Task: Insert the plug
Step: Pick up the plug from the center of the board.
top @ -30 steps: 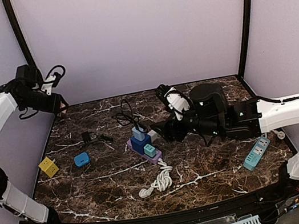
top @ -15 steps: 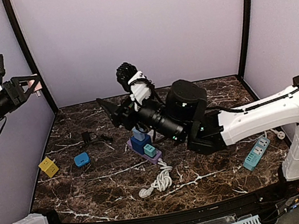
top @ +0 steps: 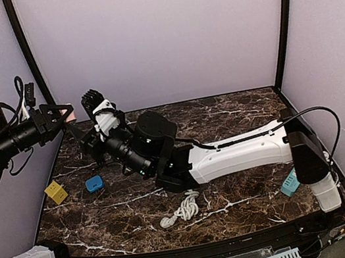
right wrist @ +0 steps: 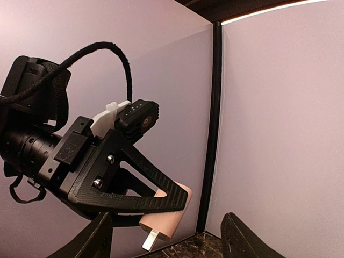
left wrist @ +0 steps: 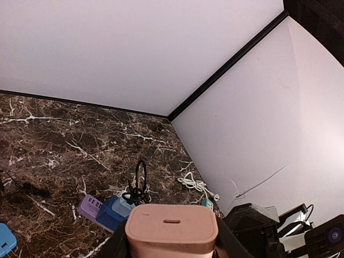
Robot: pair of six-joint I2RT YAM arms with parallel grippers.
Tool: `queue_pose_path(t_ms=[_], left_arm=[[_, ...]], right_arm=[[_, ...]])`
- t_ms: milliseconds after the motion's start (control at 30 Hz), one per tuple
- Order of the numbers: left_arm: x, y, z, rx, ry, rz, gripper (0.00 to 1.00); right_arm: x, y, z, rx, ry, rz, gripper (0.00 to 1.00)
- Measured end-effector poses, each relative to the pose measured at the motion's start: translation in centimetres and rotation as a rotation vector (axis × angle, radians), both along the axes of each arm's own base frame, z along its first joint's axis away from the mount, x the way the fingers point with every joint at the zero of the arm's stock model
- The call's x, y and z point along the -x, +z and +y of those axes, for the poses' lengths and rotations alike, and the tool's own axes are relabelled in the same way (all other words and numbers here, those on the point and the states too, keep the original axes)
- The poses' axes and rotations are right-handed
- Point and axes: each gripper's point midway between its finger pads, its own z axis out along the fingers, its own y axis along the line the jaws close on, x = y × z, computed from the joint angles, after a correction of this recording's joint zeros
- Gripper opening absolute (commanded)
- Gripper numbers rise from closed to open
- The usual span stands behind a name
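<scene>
Top external first: left gripper (top: 63,115) is up in the air near the left wall, clamped on the pink plug (top: 70,111). My right arm is stretched right across the table (top: 223,110), with the right gripper (top: 85,139) just beside that plug. Looks to me like a hand-off in mid-air. Yellow block (top: 55,192), small blue box (top: 94,183) and white rope (top: 184,208) all sit low, well apart from this. The annoying bit is that the arm hides the strip from this camera.

Left wrist: plug fills the bottom edge, squeezed between the fingers, flat face toward the lens. Far below is the purple power strip (left wrist: 88,205) with a blue adapter (left wrist: 114,210) already on it, so free sockets look scarce.

Right wrist: its fingers (right wrist: 99,239) stand wide apart with nothing between them. The plug hangs ahead, metal prong (right wrist: 151,239) pointing down.

What I'd do: bring the right fingers onto the bare sides of the pink body, clear of the prong and the left fingers, and close firmly before the left lets go. Watch the black cable (right wrist: 91,54) looped over the left wrist.
</scene>
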Motion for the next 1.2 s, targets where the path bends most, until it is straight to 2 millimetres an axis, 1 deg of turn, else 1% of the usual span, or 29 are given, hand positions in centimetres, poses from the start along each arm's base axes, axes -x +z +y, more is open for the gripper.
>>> queue_pose_path(t_ms=[133,267,400,533,667,800,867,900,933,1133,1167,1200], left_arm=[[0.2,0.3,-0.8,0.024,-0.032,-0.015,0.01],[0.2,0.6,-1.2,0.039,-0.046,-0.029,0.01],[0.1,0.4,-1.3,0.049,-0.049,-0.030,0.01],[0.2,-0.4,-1.4,0.050,-0.053,-0.015,0.01],[0.3,-0.8,-1.4,0.052,-0.055,-0.008,0.01],[0.3,-0.8,-1.3,0.057,-0.051,-0.017,0.01],[0.2,-0.8,-1.3,0.060,-0.050,-0.022,0.01],[0.2,-0.8,-1.3,0.060,-0.049,-0.023,0.01],[0.1,-0.9,-1.3,0.061,-0.046,-0.025,0.01],[-0.1,-1.5,-1.2,0.063,-0.035,-0.024,0.01],[0.0,-1.6,-1.2,0.062,-0.036,-0.024,0.02],[0.0,-1.7,-1.2,0.057,-0.037,-0.026,0.09]], right_arm=[[-0.3,-0.4,0.8,-0.008,0.005,0.026,0.64],[-0.6,-1.0,1.6,-0.009,0.001,0.047,0.62],[-1.1,-1.5,2.3,0.000,-0.020,0.058,0.58],[-1.6,-2.3,2.8,0.015,-0.042,0.065,0.48],[-1.9,-2.6,3.1,0.028,-0.060,0.065,0.36],[-2.4,-2.6,3.1,0.025,-0.078,0.073,0.31],[-2.8,-2.6,3.0,0.021,-0.085,0.084,0.25],[-2.9,-2.7,3.0,0.019,-0.085,0.090,0.16],[-3.0,-2.8,3.0,0.016,-0.085,0.100,0.00],[-3.2,-3.4,3.1,0.025,-0.085,0.122,0.00],[-3.2,-3.6,3.0,0.023,-0.085,0.122,0.00],[-3.2,-3.8,2.9,0.024,-0.084,0.122,0.00]])
